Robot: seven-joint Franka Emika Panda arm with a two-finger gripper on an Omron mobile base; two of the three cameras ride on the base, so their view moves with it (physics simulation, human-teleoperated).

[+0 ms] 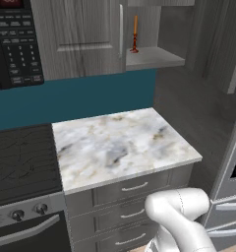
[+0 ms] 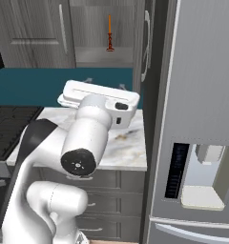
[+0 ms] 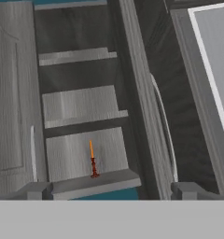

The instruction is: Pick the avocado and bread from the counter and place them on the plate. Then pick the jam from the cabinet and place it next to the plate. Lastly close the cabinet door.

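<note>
My gripper [image 3: 110,191] stands open with nothing between its fingertips [image 3: 37,190], facing the open cabinet [image 3: 81,107]. The cabinet is grey wood-grain with several shelves. A tall thin orange candle in a red-brown candlestick [image 3: 92,161] stands alone on its lowest shelf [image 1: 152,58]. The cabinet door [image 2: 140,47] is swung open, edge-on to me, with its long silver bar handle [image 3: 163,126] on the right. In the right base view my white hand [image 2: 99,95] hovers above the marble counter [image 1: 120,142], below the cabinet. The avocado, bread, plate and jam are out of view.
A black stove [image 1: 21,157] lies left of the counter under a black microwave [image 1: 14,42]. Grey drawers [image 1: 134,187] sit below the counter. A tall grey fridge [image 2: 202,119] stands close on the right. A closed cabinet door [image 1: 80,34] is left of the open one.
</note>
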